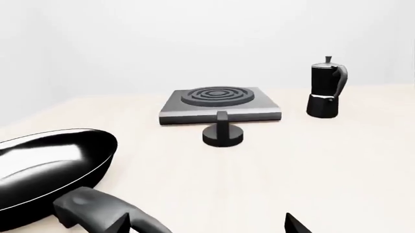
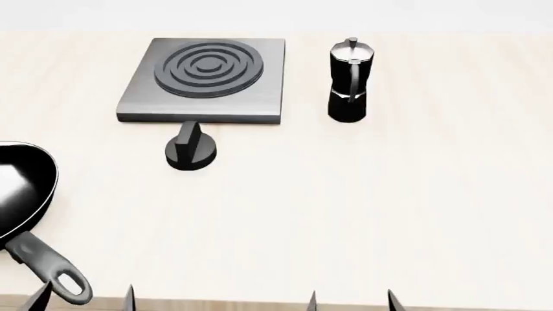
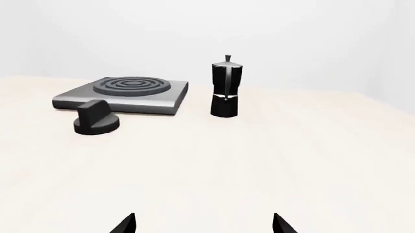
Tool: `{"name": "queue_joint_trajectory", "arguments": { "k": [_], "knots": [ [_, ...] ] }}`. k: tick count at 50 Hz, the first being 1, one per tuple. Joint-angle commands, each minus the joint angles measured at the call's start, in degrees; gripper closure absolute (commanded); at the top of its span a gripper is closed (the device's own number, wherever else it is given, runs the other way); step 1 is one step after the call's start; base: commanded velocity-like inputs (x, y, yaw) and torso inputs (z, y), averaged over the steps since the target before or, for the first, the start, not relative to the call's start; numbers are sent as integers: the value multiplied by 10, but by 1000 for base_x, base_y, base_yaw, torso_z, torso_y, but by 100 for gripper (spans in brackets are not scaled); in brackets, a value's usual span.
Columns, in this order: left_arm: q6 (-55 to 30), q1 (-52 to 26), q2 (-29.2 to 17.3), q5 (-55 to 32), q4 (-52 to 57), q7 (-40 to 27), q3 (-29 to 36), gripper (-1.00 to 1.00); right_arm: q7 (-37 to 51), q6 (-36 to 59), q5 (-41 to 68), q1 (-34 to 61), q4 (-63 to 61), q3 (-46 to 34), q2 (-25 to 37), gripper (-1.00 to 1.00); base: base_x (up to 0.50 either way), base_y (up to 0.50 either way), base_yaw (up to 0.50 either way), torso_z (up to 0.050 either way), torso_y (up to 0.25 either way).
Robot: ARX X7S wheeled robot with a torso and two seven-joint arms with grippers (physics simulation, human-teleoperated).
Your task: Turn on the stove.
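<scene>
The stove is a flat grey square slab with a round burner of dark rings, at the far side of the table. It also shows in the left wrist view and the right wrist view. Its round black knob stands on the table just in front of the slab, seen too in the wrist views. My left gripper is open at the near table edge, over the pan handle. My right gripper is open and empty at the near edge. Both are far from the knob.
A black moka pot stands upright right of the stove. A black frying pan lies at the near left, its handle pointing toward my left gripper. The table is pale wood.
</scene>
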Motion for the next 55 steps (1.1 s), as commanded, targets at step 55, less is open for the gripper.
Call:
{"name": "queue_joint_trajectory", "arguments": {
  "k": [55],
  "knots": [
    [-283,-143,-44,-58,302,-43,26,-100,37,402,14,143,-419,-72,47,-100,0,0,0,0,0]
  ]
}}
